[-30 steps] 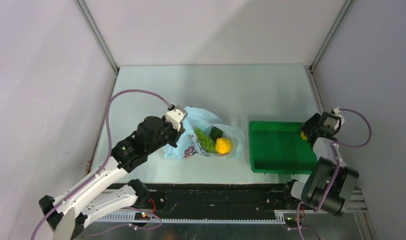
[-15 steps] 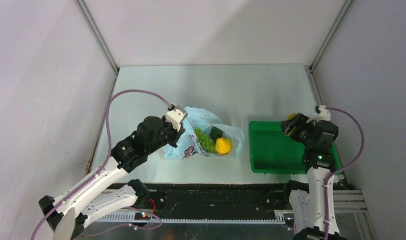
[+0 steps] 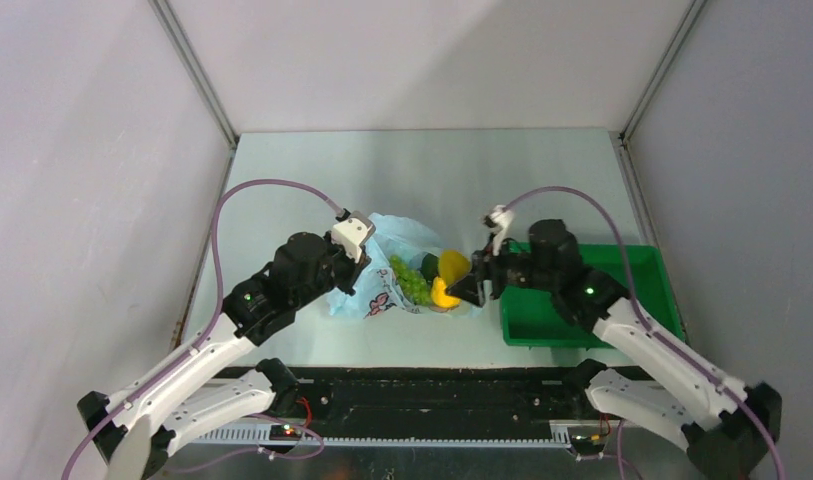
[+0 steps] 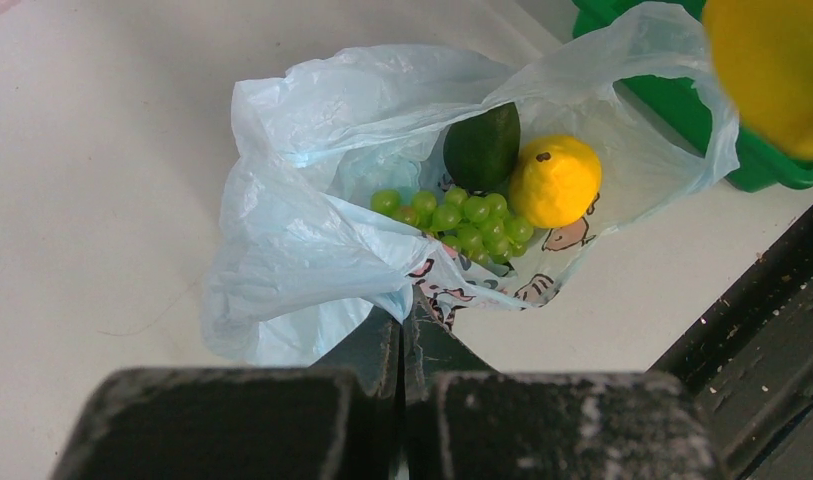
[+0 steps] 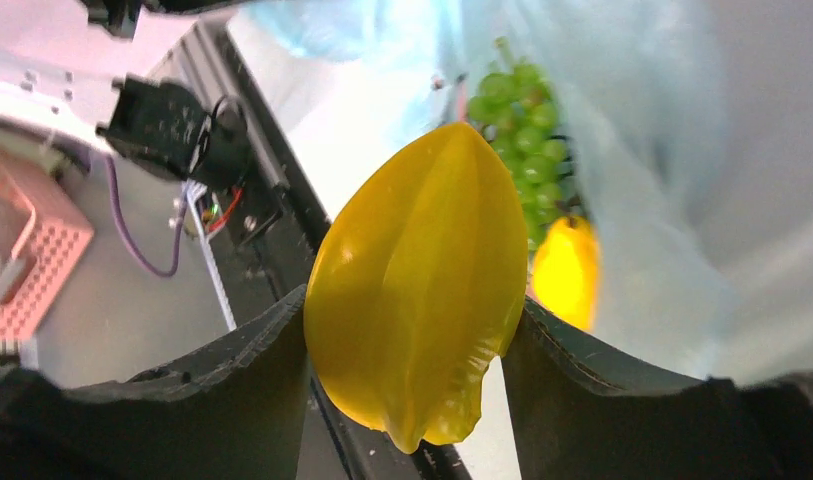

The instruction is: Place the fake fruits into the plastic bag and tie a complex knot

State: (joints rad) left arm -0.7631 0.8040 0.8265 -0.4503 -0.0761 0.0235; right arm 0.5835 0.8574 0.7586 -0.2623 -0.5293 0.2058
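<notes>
A: Three fruits lie in the one thin light-blue plastic bag point(image 4: 312, 230)?

B: Yes: one bunch of light-green plastic grapes point(image 4: 462, 222), one round yellow fruit point(image 4: 555, 182), one dark-green oval fruit point(image 4: 482, 148). A fourth, a ridged yellow fruit point(image 5: 412, 250), is above the bag's right rim.

A: Grippers?

B: Left gripper point(image 4: 402, 325) is closed tight, pinching the bag's near edge. Right gripper point(image 5: 412, 320) clasps the ridged fruit, a finger on each side.

A: And the bag?

B: Mid-worktop point(image 3: 542, 180), nearer the front edge, just left of one rigid green tray point(image 3: 530, 322).

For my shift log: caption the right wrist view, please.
Right end effector grips a yellow ridged plastic fruit above the light-blue translucent plastic bag holding green plastic grapes.
</notes>
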